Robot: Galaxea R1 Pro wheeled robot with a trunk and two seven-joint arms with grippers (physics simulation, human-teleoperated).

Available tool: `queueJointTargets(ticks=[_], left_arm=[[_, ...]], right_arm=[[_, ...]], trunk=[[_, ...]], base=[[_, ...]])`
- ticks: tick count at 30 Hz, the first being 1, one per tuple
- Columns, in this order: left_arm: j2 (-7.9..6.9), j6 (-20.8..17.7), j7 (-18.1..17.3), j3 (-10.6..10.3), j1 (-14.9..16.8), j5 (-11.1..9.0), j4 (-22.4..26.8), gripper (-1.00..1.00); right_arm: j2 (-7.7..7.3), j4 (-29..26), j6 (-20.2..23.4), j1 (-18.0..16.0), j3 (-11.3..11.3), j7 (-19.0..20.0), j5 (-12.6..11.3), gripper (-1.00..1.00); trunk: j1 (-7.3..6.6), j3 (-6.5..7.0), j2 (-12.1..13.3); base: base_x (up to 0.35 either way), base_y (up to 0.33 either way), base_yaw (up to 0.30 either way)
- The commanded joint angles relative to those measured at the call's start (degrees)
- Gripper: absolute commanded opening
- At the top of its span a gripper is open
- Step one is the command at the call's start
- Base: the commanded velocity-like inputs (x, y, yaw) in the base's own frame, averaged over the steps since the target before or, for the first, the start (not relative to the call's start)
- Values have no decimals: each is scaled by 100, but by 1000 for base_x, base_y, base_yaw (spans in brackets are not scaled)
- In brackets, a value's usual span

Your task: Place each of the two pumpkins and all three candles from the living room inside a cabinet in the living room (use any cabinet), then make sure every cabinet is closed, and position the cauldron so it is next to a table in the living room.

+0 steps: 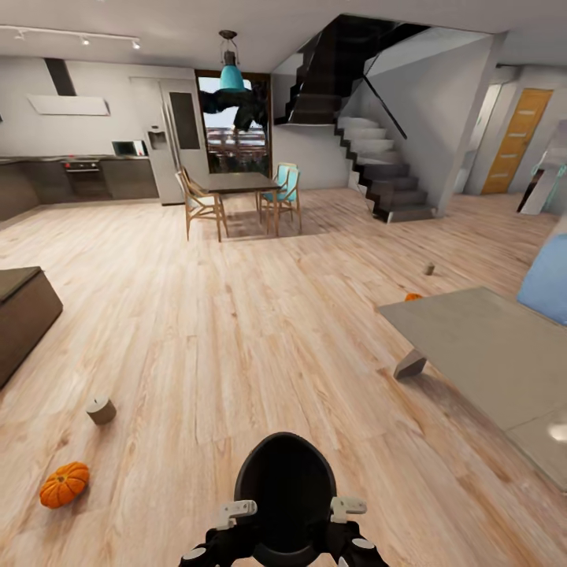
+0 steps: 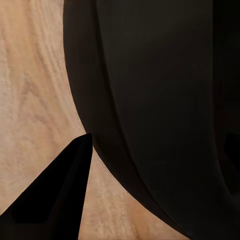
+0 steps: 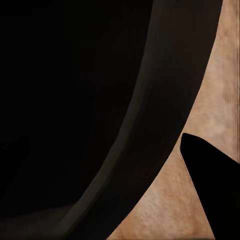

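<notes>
The black cauldron (image 1: 285, 492) hangs at the bottom centre of the head view, held by its rim from both sides. My left gripper (image 1: 236, 510) and right gripper (image 1: 347, 505) are each shut on its wall. In the left wrist view one dark finger (image 2: 55, 200) lies outside the cauldron's wall (image 2: 150, 100); the right wrist view shows the same, with a finger (image 3: 210, 175) beside the wall (image 3: 150, 125). An orange pumpkin (image 1: 64, 483) and a candle (image 1: 101, 409) lie on the floor to the left. A second candle (image 1: 428, 268) stands far right, and another pumpkin (image 1: 413, 297) peeks from behind the grey table (image 1: 488, 354). The dark-brown cabinet (image 1: 24, 315) is at the left edge.
A dining table with chairs (image 1: 236, 197) stands at the back, beside a kitchen (image 1: 79, 173) and a staircase (image 1: 378, 165). A blue seat (image 1: 547, 279) is at the right edge. Wooden floor (image 1: 236, 315) stretches between cabinet and grey table.
</notes>
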State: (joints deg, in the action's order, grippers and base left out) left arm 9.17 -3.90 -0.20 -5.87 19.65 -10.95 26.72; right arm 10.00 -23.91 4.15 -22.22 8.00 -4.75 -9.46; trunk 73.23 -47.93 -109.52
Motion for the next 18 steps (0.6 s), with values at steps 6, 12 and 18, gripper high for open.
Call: queueJointTargets(ticks=[6,12,18], left_arm=[[-12,-29,-182,-90,-5,-92,35,-100],[-12,-28,-182,-91,-5,-92,35,-100],[-14,-30,-185,-90,-5,-92,35,-100]], right_arm=[[0,0,24,-10,-27,149,-188,-100],[-2,-2,24,-10,-27,149,-188,-100],[-5,0,24,-10,-27,149,-188,-100]], trunk=[[-1,11,-3],[-1,25,-3],[-1,40,-3]], base=[[0,0,-274],[0,0,-274],[0,0,-274]])
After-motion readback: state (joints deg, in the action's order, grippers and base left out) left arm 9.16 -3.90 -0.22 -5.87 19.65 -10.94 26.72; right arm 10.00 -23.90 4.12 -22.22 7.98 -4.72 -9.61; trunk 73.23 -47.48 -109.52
